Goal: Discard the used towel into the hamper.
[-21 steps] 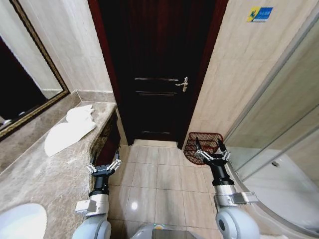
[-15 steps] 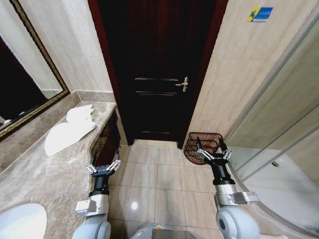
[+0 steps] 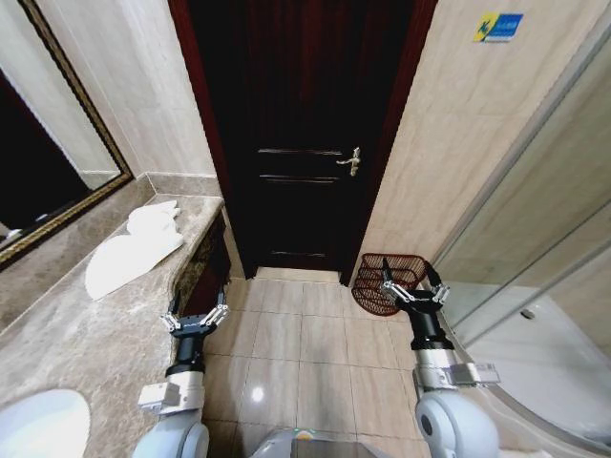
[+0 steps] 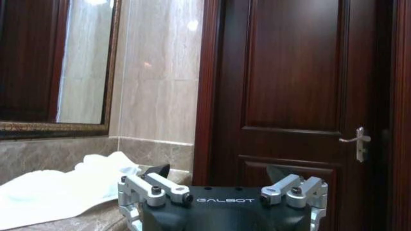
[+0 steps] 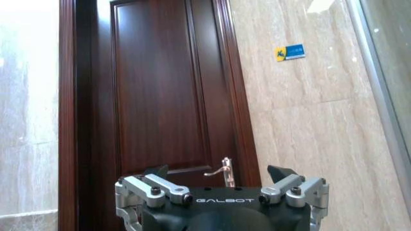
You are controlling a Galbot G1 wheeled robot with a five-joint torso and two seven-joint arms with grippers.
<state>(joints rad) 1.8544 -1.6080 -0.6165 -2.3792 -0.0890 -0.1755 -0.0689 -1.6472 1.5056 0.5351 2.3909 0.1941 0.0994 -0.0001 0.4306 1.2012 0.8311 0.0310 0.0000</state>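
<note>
A white crumpled towel (image 3: 134,250) lies on the marble counter (image 3: 105,343) at my left, near the mirror; the left wrist view also catches the towel (image 4: 57,190). The hamper (image 3: 387,282), a dark red-brown wire basket, stands on the floor by the wall right of the door. My left gripper (image 3: 197,318) hovers open beside the counter's edge, well short of the towel, holding nothing. My right gripper (image 3: 415,288) is open and empty, raised just in front of the hamper. Both pairs of fingers point toward the door in the wrist views (image 4: 218,174) (image 5: 218,174).
A closed dark wooden door (image 3: 301,134) with a metal handle (image 3: 349,161) faces me. A framed mirror (image 3: 48,162) hangs over the counter, a white sink (image 3: 43,425) sits at its near end. A glass shower enclosure (image 3: 535,286) curves along the right. Tiled floor (image 3: 296,343) lies between.
My right gripper has moved a little to the right and up, closer over the hamper. My left gripper has barely moved. The towel has stayed in place.
</note>
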